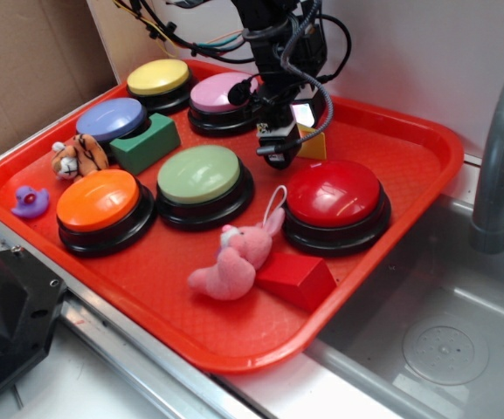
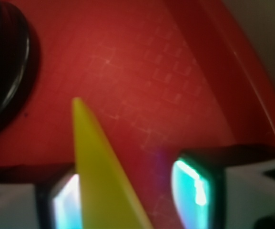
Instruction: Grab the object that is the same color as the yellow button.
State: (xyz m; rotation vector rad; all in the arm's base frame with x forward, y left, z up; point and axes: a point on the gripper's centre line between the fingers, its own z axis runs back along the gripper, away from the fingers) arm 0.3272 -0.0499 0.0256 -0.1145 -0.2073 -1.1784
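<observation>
Wedge [image 2: 101, 176]: yellow block, sits on the red tray [image 1: 391, 253] toward its back right, between the pink button [image 1: 221, 94] and the red button [image 1: 334, 194], matching the yellow button [image 1: 158, 77] at the back left. Gripper [image 2: 123, 200]: lowered over the wedge, jaws apart at a moderate width; in the wrist view the left pad [image 2: 63, 200] appears to touch the wedge while a gap remains to the right pad [image 2: 194, 188]. Step in hand, by judgement: straddling before the grasp; not yet clamped. Next move calls for closing squarely on the sloped faces, which may slip or pivot the block, then a straight lift. Edges: tray rim just behind and to the right; red button close in front. Open room: bare tray floor ahead in the wrist view; clear space above. Other stock: green block [image 1: 145, 142], red block [image 1: 295, 279], pink plush [image 1: 234, 262].
</observation>
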